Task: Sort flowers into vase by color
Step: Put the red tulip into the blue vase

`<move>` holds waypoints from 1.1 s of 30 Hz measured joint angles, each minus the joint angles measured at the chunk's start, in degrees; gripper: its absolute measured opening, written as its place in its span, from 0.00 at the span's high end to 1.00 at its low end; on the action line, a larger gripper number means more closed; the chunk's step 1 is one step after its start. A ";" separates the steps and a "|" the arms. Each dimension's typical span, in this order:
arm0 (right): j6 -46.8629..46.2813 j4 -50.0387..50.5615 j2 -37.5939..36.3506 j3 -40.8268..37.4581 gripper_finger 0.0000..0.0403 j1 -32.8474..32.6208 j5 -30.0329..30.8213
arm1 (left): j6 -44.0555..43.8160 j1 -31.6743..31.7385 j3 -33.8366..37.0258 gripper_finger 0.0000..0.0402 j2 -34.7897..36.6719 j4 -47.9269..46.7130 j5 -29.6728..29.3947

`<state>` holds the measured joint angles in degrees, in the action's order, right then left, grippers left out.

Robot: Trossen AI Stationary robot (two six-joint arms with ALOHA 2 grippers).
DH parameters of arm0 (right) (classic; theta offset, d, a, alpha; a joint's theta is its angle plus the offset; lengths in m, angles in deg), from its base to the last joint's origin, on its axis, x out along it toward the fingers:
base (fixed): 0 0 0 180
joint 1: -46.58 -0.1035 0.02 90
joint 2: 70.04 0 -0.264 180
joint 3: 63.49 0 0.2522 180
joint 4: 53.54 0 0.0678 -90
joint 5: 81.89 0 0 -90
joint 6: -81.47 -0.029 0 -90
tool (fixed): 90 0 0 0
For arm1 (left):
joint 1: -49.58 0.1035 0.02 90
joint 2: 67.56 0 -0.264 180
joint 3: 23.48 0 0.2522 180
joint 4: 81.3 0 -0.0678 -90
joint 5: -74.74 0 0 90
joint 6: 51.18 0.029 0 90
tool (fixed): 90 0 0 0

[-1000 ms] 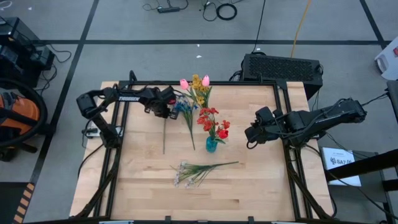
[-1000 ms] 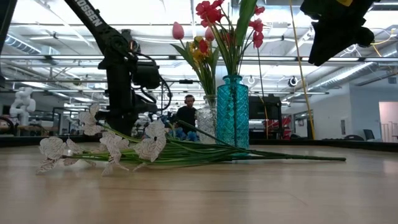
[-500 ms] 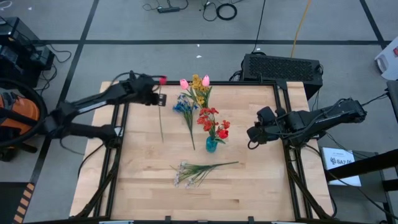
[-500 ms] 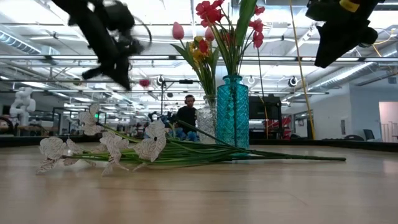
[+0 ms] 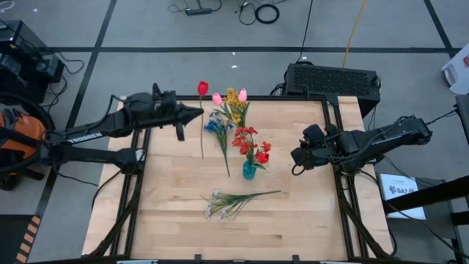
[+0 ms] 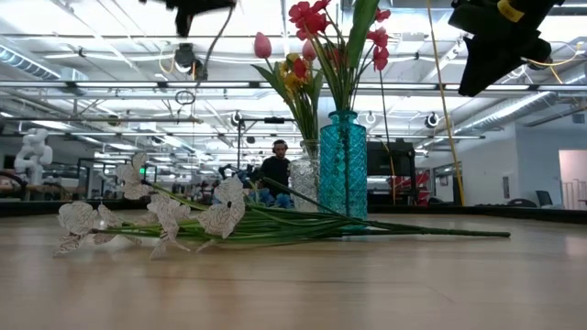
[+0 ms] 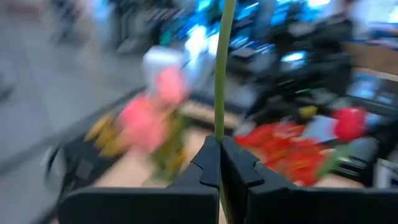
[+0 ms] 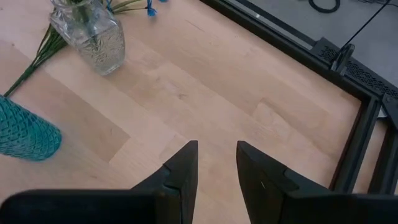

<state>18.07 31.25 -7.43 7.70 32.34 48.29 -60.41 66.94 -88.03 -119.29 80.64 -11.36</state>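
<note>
The left gripper (image 5: 199, 112) is clamping the thin green stem of a red tulip (image 5: 203, 89) above the table's far left part, bloom pointing away beyond the fingertips, stem trailing back over the wood. The right gripper (image 5: 294, 157), fingers parted, is hovering beside the teal vase (image 5: 249, 171).

- A black perforated box (image 5: 332, 80) sits beyond the table's far right corner.
- A seated person (image 6: 274, 171) shows in the room behind.
- Cables (image 5: 258, 12) lie on the grey floor.
</note>
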 joint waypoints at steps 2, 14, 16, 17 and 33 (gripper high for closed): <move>0.00 0.00 0.00 0.00 0.75 0.02 0.00 | 4.58 -2.56 0.00 1.00 -0.08 4.56 1.27; 1.02 -0.14 0.00 0.00 0.75 0.01 -1.49 | 9.61 -10.08 -0.04 1.00 -9.81 18.97 1.72; 1.08 -0.27 0.00 0.00 0.75 0.02 -1.58 | 9.67 -11.05 -0.04 1.00 -11.74 24.72 1.81; 1.09 -0.39 0.00 0.00 0.75 0.02 -1.79 | 9.85 -11.55 -0.04 1.00 -12.75 26.75 1.83; 8.57 -0.52 0.00 0.00 0.75 0.01 -6.19 | 21.65 -20.91 -0.04 1.00 -26.11 45.08 0.41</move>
<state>26.64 30.72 -7.43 7.70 32.35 42.11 -38.76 46.03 -88.07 -145.40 125.72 -10.95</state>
